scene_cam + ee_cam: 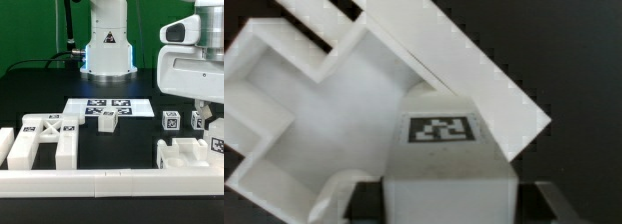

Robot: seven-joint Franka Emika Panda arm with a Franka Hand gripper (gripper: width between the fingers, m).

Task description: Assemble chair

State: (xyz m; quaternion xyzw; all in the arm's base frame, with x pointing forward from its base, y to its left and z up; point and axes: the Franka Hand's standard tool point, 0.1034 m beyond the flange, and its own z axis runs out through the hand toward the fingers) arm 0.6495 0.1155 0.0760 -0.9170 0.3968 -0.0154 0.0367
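Observation:
In the wrist view a white square chair leg [445, 165] with a black-and-white tag [445, 128] fills the space between my gripper's [446, 206] dark fingers [370, 203], which are shut on it. Past the leg's end lies a hollow white chair part with a stepped rim. In the exterior view my gripper [212, 128] hangs at the right over a blocky white chair part [188, 155]. An X-braced chair frame [45, 140] lies at the exterior view's left. Three small tagged chair pieces [107, 118], [171, 121], [197, 120] stand on the black table.
The marker board [105, 105] lies flat in the middle, in front of the robot's base [108, 50]. A long low white border rail [100, 183] runs along the table's near edge.

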